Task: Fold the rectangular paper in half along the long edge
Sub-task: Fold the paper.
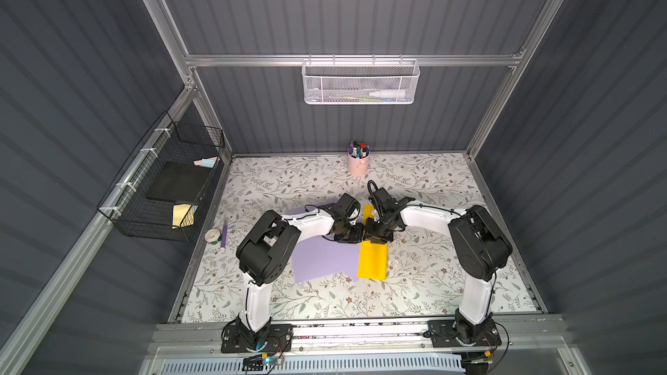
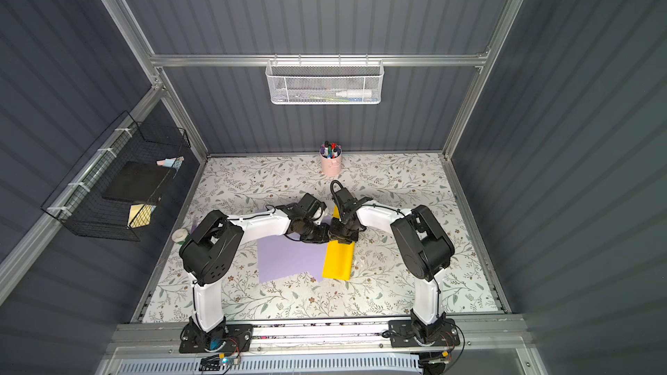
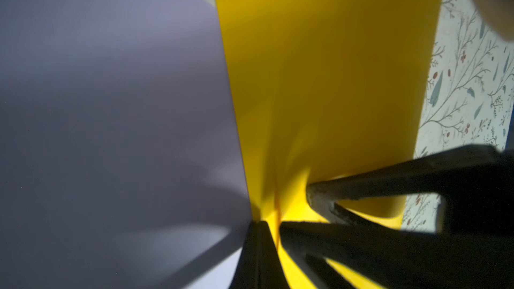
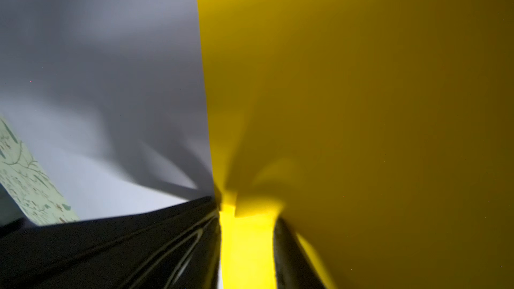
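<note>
Both arms bend inward, wrists almost meeting above the desk; left hand (image 3: pixel 271 223) pinched shut, right hand (image 4: pixel 247 209) slightly parted.

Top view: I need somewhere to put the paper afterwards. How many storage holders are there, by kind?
Wall baskets: 2, a white mesh basket and a black wire basket
Cups: 1, a pink cup holding pens, at the back of the table
Total: 3
</note>
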Robot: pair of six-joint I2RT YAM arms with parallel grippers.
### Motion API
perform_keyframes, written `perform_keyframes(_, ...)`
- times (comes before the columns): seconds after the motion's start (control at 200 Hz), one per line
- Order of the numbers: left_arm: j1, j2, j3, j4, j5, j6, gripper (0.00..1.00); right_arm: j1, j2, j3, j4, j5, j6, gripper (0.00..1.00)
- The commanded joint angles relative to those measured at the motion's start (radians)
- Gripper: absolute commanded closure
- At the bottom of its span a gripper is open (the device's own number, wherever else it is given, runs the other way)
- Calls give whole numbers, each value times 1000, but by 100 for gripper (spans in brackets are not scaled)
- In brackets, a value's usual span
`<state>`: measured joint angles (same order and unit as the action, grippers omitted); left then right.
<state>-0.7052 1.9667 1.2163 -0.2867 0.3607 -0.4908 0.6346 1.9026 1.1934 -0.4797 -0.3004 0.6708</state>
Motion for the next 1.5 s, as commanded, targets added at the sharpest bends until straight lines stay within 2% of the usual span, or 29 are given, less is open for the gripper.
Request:
perform_keyframes(0.0, -3, 63, -26, -90, -28, -9, 100, 0, 21, -1, -12, 22, 19, 57)
perform_keyframes(0.16, -3, 66, -26, -92, -28, -8, 100, 0, 21, -8, -1, 17, 23, 60)
perform_keyframes(0.315, -3, 66, -24, -95, -29, -8, 100, -1, 20, -25, 10, 20, 26, 87)
perform_keyframes(0.56, -3, 63, -19, -100, -29, -4, 100, -1, 29, -47, 21, 14, 23, 99)
perform_keyframes(1.231, -3, 79, -7, -104, -23, -2, 100, -4, -41, -137, 78, -73, -128, 100)
perform_keyframes(1.491, -3, 58, -12, -94, -11, 11, 100, -38, -23, -221, 178, -153, -127, 100)
